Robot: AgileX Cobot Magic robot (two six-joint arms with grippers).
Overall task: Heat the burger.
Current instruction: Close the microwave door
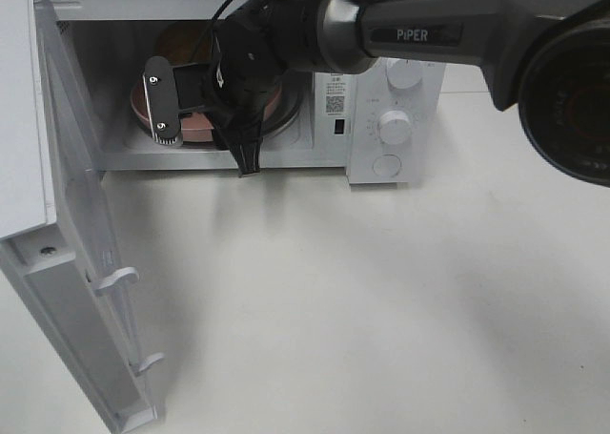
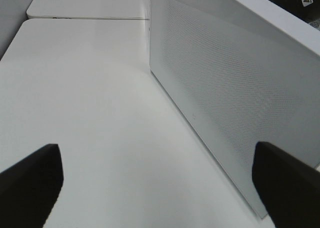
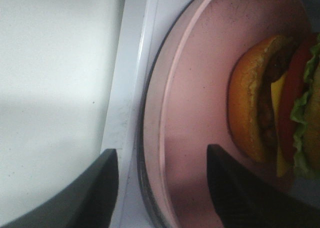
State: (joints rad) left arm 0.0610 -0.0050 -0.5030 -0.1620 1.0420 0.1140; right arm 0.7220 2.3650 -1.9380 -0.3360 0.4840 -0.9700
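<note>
A white table (image 1: 381,310) carries a white microwave (image 1: 400,81) whose door (image 1: 57,224) is swung wide open. The dark right arm (image 1: 429,33) reaches into the oven cavity. Inside sits a round pink plate (image 3: 200,87), and the burger (image 3: 270,102) rests on it. The right gripper (image 3: 162,193) has its jaws parted on either side of the plate's rim, gripping nothing. The left gripper (image 2: 157,188) hangs spread wide and empty over the table, beside the microwave's perforated open door.
</note>
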